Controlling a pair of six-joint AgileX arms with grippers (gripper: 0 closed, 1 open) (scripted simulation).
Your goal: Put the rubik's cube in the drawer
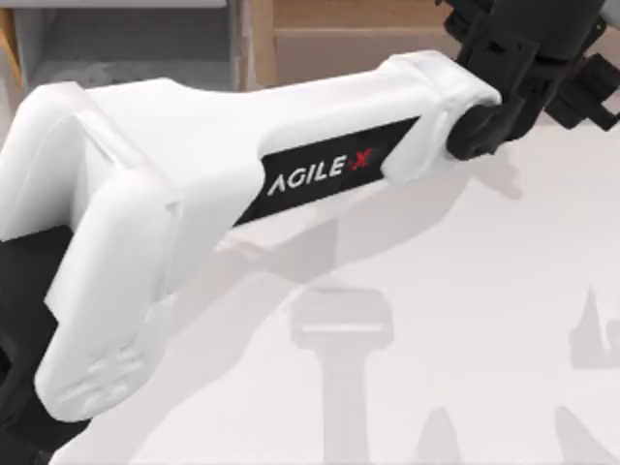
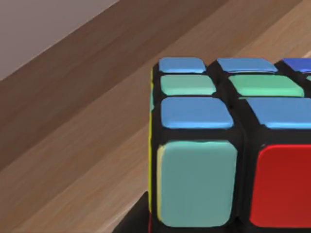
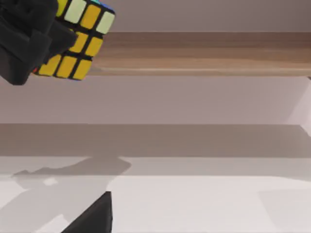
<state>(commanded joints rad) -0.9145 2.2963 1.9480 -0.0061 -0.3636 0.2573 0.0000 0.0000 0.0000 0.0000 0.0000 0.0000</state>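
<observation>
The rubik's cube (image 2: pixel 214 145) sits close up in the left wrist view, showing blue, green, teal and red stickers above a brown wooden surface. My left gripper (image 1: pixel 579 92) is at the far right of the top view, reached across the table, and is shut on the cube. From the right wrist view the cube (image 3: pixel 82 43) shows yellow and orange faces, held in the air by the black left gripper (image 3: pixel 46 41). The drawer (image 1: pixel 126 48), grey inside, lies at the back left, partly hidden by my left arm. A dark part of my right gripper (image 3: pixel 92 218) shows low down.
A long brown wooden shelf (image 3: pixel 204 53) runs along the back, and the cube hangs in front of it. Its wood (image 1: pixel 358 34) also shows at the top middle. My white left arm (image 1: pixel 194 194) crosses most of the table (image 1: pixel 484 320).
</observation>
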